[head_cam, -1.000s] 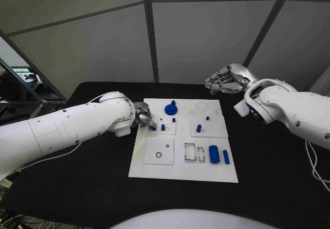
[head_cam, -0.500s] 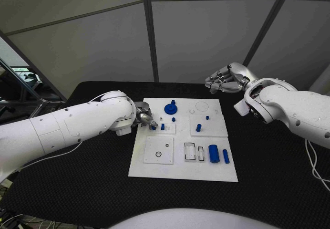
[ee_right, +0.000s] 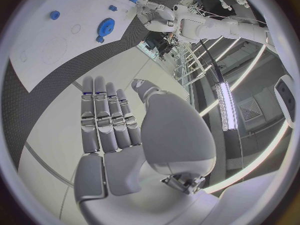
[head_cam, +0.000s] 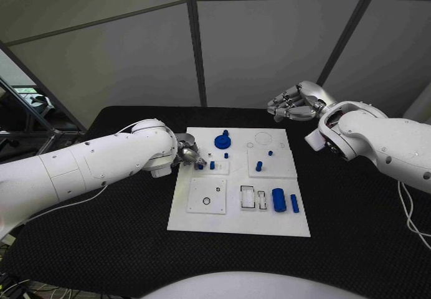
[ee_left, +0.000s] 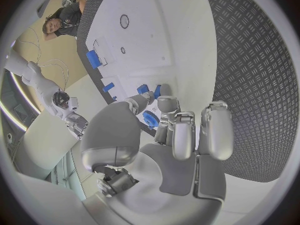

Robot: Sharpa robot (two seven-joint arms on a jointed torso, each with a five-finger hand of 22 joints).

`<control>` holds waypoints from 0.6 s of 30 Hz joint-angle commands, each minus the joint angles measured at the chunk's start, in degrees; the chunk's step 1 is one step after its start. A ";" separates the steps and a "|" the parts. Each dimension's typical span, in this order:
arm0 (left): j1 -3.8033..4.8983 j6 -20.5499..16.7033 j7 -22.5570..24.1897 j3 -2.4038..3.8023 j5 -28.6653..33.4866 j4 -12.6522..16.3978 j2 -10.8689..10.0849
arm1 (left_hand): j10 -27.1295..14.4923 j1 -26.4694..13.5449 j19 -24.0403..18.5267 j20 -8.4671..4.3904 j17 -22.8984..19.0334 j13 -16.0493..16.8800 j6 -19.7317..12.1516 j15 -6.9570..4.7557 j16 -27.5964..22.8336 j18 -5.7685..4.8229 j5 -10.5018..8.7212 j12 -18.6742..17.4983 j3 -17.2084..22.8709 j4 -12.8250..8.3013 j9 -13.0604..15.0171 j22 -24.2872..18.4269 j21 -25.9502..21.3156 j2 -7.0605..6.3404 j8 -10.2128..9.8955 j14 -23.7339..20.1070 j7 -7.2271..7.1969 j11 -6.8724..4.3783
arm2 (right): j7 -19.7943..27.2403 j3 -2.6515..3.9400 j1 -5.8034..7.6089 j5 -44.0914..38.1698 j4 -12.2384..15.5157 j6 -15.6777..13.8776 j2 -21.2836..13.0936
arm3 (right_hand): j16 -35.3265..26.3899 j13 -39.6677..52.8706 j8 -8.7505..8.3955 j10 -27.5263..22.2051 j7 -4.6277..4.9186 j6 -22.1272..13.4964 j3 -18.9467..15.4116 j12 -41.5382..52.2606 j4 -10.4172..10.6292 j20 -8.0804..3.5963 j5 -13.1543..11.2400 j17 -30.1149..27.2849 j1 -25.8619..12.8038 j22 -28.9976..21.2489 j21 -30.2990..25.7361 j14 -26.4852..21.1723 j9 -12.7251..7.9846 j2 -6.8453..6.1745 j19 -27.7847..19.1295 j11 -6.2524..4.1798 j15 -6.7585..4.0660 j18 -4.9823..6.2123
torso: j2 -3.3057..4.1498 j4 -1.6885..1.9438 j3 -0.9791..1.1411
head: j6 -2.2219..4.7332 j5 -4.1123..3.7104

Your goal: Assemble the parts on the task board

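1. Black table (head_cam: 108, 249) carries the task board (head_cam: 241, 225).
2. Left hand (head_cam: 188, 154) pinches a small blue part (ee_left: 150, 118), apparently a peg, at the board's left edge.
3. Right hand (head_cam: 294, 104) hovers beyond the board, fingers straight, empty.
4. Gear (head_cam: 223, 142) and blue cylinders (head_cam: 279, 200) remain unseated: early stage.

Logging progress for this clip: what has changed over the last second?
Nothing has visibly changed. The left hand still pinches a small blue part at the task board's left edge; the right hand stays raised beyond the board's far right corner, holding nothing. The other blue parts lie as before.
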 commanded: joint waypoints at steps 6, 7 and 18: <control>-0.19 0.09 -0.46 -0.18 -0.23 -0.39 0.01 | 0.20 -3.14 2.13 -0.34 14.85 0.23 1.02 -0.02 0.30 -1.21 -0.40 0.52 -5.14 2.88 -0.57 5.53 0.32 -0.37 -0.51 6.30 0.04 0.26 | 0.23 0.03 0.10 -0.07 0.12 0.08 -0.03 | -0.15 0.04 -0.15 -0.39 -0.11 -0.46 -0.28 -0.11 0.04 0.37 0.18 -0.08 -0.26 -0.08 -0.23 -0.30 0.04 0.11 0.04 -0.09 -0.04 0.15 | -0.04 0.02 -0.03 | 0.08 -0.01; -0.19 -0.09 -0.44 -0.18 -0.22 -0.42 0.00 | 0.11 -3.13 2.10 -0.33 14.78 0.13 1.04 -0.02 0.27 -1.19 -0.35 0.44 -6.03 3.14 -0.69 5.49 0.24 -0.29 -0.62 6.29 0.03 0.26 | 0.24 0.03 0.10 -0.07 0.10 0.08 -0.02 | -0.15 0.04 -0.15 -0.39 -0.11 -0.46 -0.28 -0.11 0.04 0.37 0.18 -0.08 -0.26 -0.08 -0.23 -0.30 0.04 0.11 0.04 -0.09 -0.04 0.15 | -0.04 0.01 -0.04 | 0.12 0.01; -0.20 -1.84 -0.33 -0.17 -0.08 -0.07 -0.41 | -0.18 -3.20 2.06 -0.30 14.56 -0.18 1.23 0.04 0.13 -1.16 -0.27 0.17 -10.61 4.84 -1.21 5.50 0.06 -0.01 -0.99 6.22 0.11 0.34 | 0.30 0.03 0.10 -0.07 0.01 0.14 0.00 | -0.15 0.04 -0.15 -0.39 -0.11 -0.46 -0.28 -0.11 0.04 0.37 0.18 -0.08 -0.26 -0.08 -0.23 -0.30 0.04 0.11 0.04 -0.09 -0.04 0.15 | -0.01 0.04 -0.08 | 0.12 -0.03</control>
